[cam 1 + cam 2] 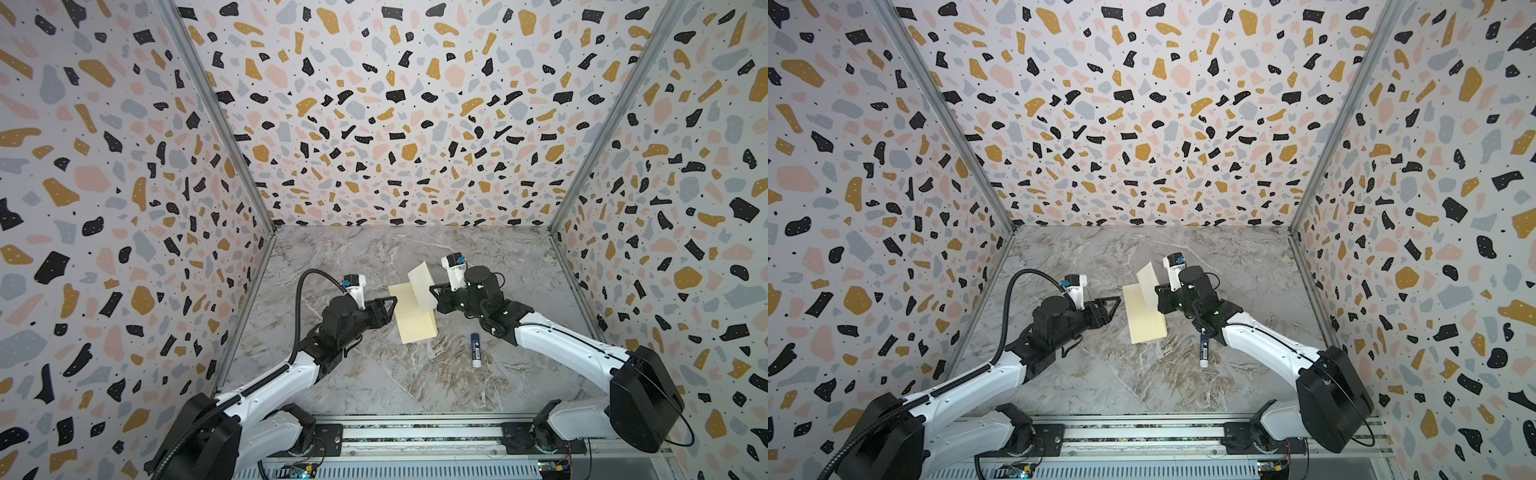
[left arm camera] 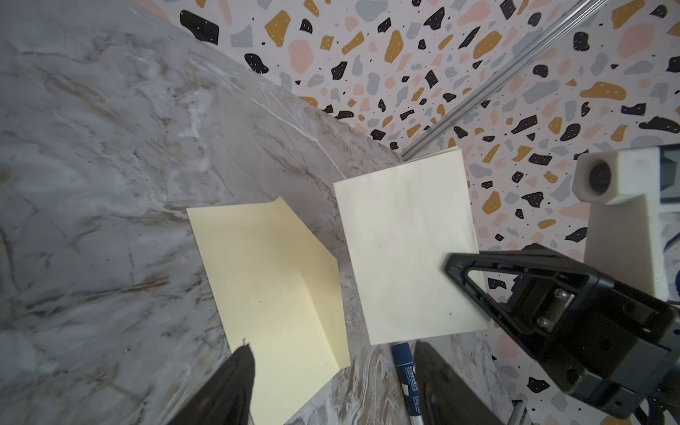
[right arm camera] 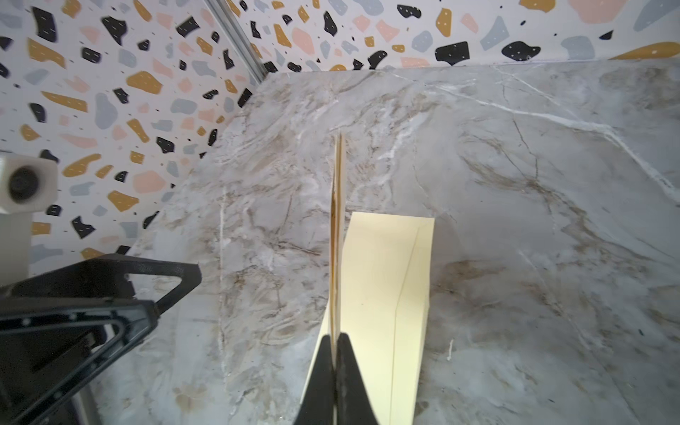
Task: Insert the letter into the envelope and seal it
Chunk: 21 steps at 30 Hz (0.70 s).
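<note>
The right fingers (image 3: 323, 368) are pressed together on one long edge of the letter (image 1: 422, 286). They hold this folded sheet upright in the air, just above the envelope (image 1: 415, 324). The envelope lies flat near the middle of the worktop (image 1: 374, 374), and its flap seems to be open, though the pictures do not show the mouth clearly. The left fingers (image 2: 235, 386) are spread and hold nothing. They wait beside the envelope, on the side toward the left edge of the worktop. A glue stick (image 1: 476, 351) lies apart from the envelope, more toward the right edge.

The letter is probably very light and thin, and it bends easily. The fold gives it some stiffness, so it stands straight in the pinch. A grip on the edge far from the envelope's mouth seems best, because then the free edge can enter first. The envelope is also light and may slide on the smooth worktop, so one side probably needs to be pressed down or its flap held.
</note>
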### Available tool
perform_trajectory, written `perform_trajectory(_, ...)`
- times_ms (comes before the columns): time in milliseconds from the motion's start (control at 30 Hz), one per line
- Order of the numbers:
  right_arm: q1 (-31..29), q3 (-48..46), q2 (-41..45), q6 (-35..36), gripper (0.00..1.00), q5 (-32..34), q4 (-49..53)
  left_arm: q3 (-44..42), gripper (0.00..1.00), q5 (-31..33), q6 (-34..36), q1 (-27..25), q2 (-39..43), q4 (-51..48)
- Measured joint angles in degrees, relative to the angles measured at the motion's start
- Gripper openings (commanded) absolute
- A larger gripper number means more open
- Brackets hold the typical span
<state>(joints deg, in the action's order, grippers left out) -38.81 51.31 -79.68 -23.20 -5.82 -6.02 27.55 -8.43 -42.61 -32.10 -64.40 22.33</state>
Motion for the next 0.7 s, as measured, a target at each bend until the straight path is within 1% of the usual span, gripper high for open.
perform_trajectory(200,0.8,3.8,-5.5,2.7,0.0,4.0,3.5,-0.1,0.71,0.3,0.0,-1.4,-5.4,1.1)
perform_trajectory(467,3.0,6.2,-10.4,3.3,0.0,4.9,5.4,-0.1,0.71,0.4,0.0,-2.3,-12.0,4.0)
perform_trajectory(700,3.6,9.3,-15.4,3.7,0.0,5.1,6.7,0.2,0.68,-0.1,0.0,-2.8,-17.1,5.3)
